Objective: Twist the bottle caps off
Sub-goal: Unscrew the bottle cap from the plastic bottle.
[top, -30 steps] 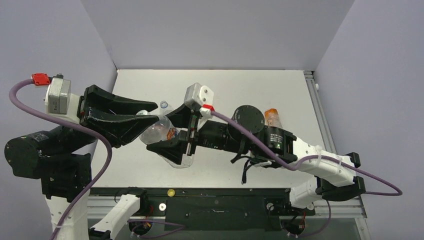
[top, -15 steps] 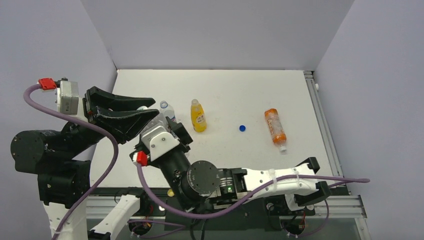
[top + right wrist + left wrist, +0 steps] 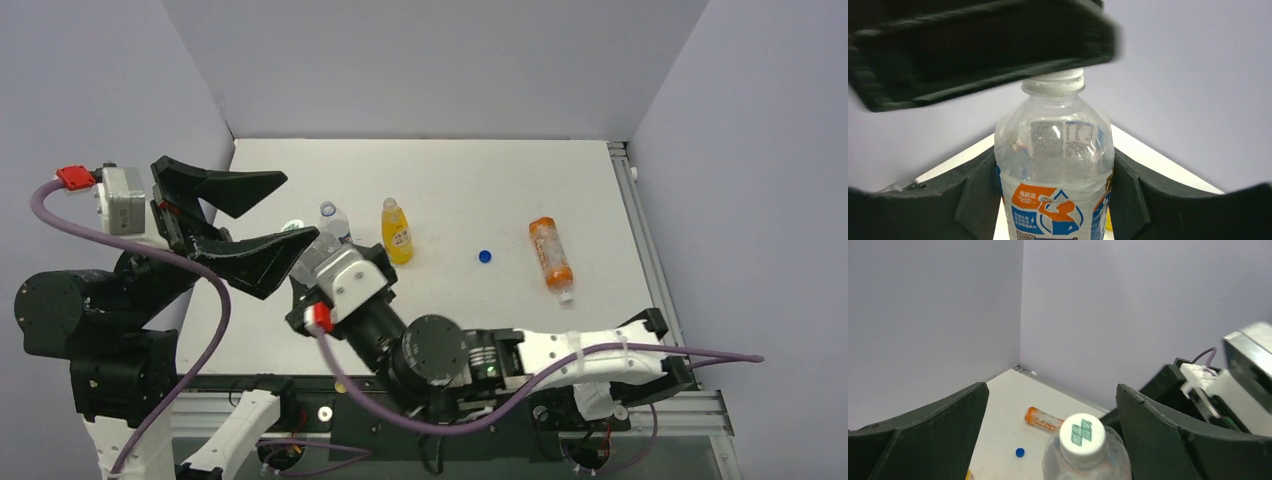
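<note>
Two sets of fingers at work: right fingers (image 3: 973, 195) clamped round clear plastic water bottle (image 3: 1054, 150), near-left of white worktop (image 3: 450, 180); left fingers (image 3: 1168, 440) spread wide, flanking its white round screw cap (image 3: 1082, 433), not touching it. Small blue plastic cap (image 3: 484, 256) loose between yellow juice bottle (image 3: 396, 232) and orange drink bottle (image 3: 550, 255).

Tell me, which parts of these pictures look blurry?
Right wrist view: the bottle is sharp, but a finger of the left gripper above its cap is smeared. Left wrist view: cap crisp, the white housing at the right edge blurred. Top view: evenly lit, mostly sharp, but the moving right arm is blurred.

left gripper (image 3: 298, 208) jaws spread; right gripper (image 3: 1055, 170) clamped
</note>
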Robot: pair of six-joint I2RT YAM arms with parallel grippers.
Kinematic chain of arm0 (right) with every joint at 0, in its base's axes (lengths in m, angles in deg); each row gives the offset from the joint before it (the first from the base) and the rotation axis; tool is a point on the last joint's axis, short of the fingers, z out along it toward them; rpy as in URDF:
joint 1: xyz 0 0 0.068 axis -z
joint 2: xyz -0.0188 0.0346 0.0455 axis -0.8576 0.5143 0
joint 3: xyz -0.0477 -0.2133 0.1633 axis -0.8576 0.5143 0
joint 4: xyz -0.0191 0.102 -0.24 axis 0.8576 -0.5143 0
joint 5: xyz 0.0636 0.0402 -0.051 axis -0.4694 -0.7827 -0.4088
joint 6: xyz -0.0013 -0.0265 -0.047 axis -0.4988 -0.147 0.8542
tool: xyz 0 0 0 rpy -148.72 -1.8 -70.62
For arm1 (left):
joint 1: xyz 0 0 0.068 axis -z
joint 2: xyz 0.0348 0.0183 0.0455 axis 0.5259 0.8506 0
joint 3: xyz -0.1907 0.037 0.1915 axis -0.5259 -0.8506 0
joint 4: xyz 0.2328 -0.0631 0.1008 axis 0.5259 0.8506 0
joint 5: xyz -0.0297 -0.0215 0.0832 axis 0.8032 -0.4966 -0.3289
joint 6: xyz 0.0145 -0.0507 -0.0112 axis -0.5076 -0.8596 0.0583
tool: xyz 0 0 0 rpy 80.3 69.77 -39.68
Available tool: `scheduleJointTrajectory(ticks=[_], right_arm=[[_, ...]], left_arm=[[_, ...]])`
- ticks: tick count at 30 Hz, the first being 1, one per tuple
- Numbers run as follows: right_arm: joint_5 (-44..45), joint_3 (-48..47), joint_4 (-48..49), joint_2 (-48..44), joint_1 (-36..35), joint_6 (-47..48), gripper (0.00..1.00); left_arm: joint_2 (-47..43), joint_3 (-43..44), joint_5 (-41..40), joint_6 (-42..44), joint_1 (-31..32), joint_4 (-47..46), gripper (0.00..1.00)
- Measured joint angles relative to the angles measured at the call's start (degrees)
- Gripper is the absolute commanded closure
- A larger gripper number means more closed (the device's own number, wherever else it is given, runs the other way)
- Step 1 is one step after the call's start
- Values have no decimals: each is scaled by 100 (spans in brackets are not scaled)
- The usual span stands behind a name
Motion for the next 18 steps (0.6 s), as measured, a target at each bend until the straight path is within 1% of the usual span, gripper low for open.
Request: scheduleJointTrajectory(ticks=[2,3,6,8,9,11,14,16,18], right_arm=[[-940,332,-531,-492,264,-750,100],[-1567,518,-710,-774,538,-1139,100],[-3807,970,-984,-1550,1812,-2389,100],[-5125,1016,-988,-1832,2640,-3112,100],[-5845,999,-975,-1928,2911,-3449,100],[-7012,914,-981,-1980,3008,-3864,100],[-8548,732,-1049,-1851,2927,-4256,100],[-9274,686,-1067,-1720,2914,-4450,100],[-9770,686,-1143,-1596,2918,-4588,100]], left_arm=[[-44,-7,28,-133,0,-120,3],[-68,-15,98,-256,0,-219,3],[-105,-26,433,-756,0,-715,3],[-98,-26,673,-1187,0,-1091,3],[-81,-15,800,-1399,0,-1257,3],[-2,50,1034,-1851,0,-1600,3],[107,125,1252,-2315,0,-1965,3],[146,129,1368,-2551,0,-2153,3],[168,129,1456,-2669,0,-2232,2]])
